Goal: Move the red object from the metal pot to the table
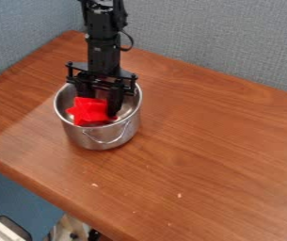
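The metal pot (108, 133) stands on the left part of the table (209, 151). Inside it lies the red object (87, 113), against the pot's left wall. My gripper (101, 98) reaches straight down into the pot, and its black fingers (112, 94) are drawn in against the upper right part of the red object. The fingertips and the red object's right end are hidden behind the fingers and the pot's rim.
A grey-blue textured wall rises behind the table. The table's front edge runs diagonally at lower left, with the floor below it. The wood surface stretches to the right of the pot and in front of it.
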`<state>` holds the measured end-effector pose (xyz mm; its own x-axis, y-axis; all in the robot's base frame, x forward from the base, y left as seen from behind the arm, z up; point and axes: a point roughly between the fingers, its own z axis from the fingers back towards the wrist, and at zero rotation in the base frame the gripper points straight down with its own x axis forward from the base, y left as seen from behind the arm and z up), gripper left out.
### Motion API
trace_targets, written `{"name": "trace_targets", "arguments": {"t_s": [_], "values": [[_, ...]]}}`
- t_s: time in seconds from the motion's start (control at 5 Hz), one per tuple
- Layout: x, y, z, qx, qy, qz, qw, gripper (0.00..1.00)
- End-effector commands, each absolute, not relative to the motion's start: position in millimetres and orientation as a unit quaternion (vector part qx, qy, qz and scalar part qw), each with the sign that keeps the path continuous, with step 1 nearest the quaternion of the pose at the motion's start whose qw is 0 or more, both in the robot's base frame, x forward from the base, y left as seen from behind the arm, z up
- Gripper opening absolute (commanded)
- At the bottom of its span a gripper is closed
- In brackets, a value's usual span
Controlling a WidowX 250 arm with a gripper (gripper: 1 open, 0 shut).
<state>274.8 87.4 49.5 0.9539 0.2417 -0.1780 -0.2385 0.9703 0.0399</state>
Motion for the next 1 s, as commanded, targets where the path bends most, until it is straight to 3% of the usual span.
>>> {"name": "trace_targets", "arguments": {"t_s": [0.0,0.4,0.8], "values": [[278.3,99.8,55.6,0.013,0.081,0.126,0.989,0.00],[280.4,112.1,40.8,0.011,0.083,0.129,0.988,0.00],[281.5,106.8,49.2,0.009,0.086,0.112,0.990,0.00]]}}
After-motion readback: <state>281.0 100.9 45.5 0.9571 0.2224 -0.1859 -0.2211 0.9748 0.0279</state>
